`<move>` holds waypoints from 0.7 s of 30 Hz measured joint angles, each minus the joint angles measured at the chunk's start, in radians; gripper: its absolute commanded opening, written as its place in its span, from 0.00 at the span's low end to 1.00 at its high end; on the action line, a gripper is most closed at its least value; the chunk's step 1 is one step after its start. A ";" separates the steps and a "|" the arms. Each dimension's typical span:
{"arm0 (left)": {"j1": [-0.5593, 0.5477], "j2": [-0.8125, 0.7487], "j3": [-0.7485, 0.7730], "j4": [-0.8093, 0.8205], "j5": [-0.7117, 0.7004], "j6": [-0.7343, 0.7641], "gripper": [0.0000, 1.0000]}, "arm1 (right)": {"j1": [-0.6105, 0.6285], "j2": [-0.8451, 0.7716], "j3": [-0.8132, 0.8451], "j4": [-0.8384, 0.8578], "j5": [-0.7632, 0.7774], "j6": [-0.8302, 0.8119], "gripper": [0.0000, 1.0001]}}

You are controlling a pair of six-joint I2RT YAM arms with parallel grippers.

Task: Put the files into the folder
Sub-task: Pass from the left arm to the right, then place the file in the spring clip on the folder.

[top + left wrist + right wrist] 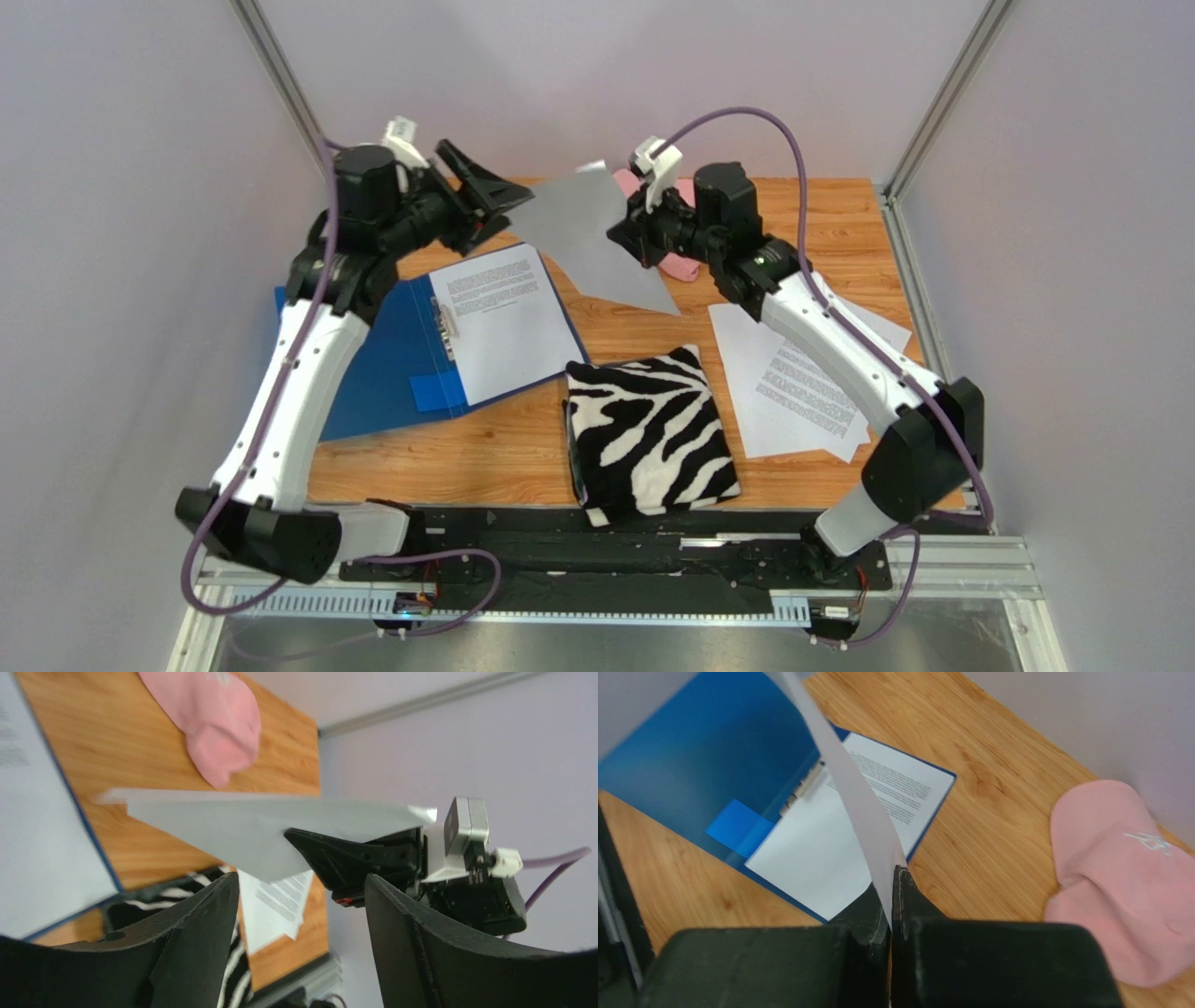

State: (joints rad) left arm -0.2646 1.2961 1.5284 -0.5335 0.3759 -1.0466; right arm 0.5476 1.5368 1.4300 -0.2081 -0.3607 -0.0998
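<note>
White sheet aloft mid-table, pinched in right hand; left hand wide, empty. Blue folder open on table, left side. Transfer step, likely; next: carry sheet over folder, lay flat.

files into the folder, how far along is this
Done: the folder lies open with a first sheet in it. In hand: the right claw is shut on a second sheet, held in the air above the table, and the left claw stands open at its other edge. Left: a pile of sheets on the table by the right arm.
</note>
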 measured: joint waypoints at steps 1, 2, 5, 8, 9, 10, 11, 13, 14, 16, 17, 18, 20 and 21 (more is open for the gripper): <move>0.027 -0.035 0.000 -0.019 -0.029 0.043 0.79 | 0.000 0.044 0.056 -0.005 -0.019 0.035 0.00; 0.049 -0.074 0.002 -0.043 -0.064 0.089 0.79 | 0.000 0.091 0.111 -0.013 -0.040 0.072 0.00; 0.069 -0.188 0.014 -0.122 -0.182 0.239 0.79 | 0.000 0.258 0.327 -0.078 -0.120 0.164 0.00; 0.068 -0.278 0.019 -0.197 -0.286 0.378 0.79 | 0.000 0.390 0.459 -0.126 -0.189 0.242 0.00; 0.068 -0.320 0.019 -0.218 -0.315 0.412 0.79 | -0.001 0.440 0.506 -0.149 -0.224 0.281 0.00; 0.068 -0.349 0.019 -0.247 -0.356 0.456 0.79 | -0.001 0.495 0.547 -0.159 -0.255 0.322 0.00; 0.068 -0.368 0.019 -0.264 -0.382 0.484 0.79 | -0.002 0.534 0.567 -0.163 -0.282 0.351 0.00; 0.068 -0.403 0.019 -0.303 -0.438 0.546 0.79 | -0.007 0.615 0.598 -0.164 -0.343 0.431 0.00; 0.068 -0.411 0.019 -0.317 -0.457 0.567 0.79 | -0.008 0.655 0.607 -0.161 -0.375 0.472 0.00; 0.068 -0.419 0.012 -0.338 -0.492 0.606 0.79 | -0.010 0.732 0.619 -0.145 -0.436 0.551 0.00; 0.068 -0.421 0.003 -0.344 -0.505 0.621 0.78 | -0.012 0.776 0.628 -0.135 -0.465 0.592 0.00; 0.068 -0.422 -0.011 -0.351 -0.518 0.634 0.78 | -0.014 0.822 0.642 -0.131 -0.489 0.627 0.00; 0.068 -0.421 -0.047 -0.365 -0.529 0.652 0.77 | -0.019 0.904 0.671 -0.131 -0.523 0.680 0.00; 0.068 -0.419 -0.062 -0.370 -0.530 0.657 0.77 | -0.021 0.932 0.680 -0.132 -0.531 0.697 0.00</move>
State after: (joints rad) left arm -0.1970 0.8768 1.4662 -0.9031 -0.1539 -0.3893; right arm 0.5270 2.4683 2.1101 -0.3397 -0.8921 0.5968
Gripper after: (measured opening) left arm 0.781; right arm 0.005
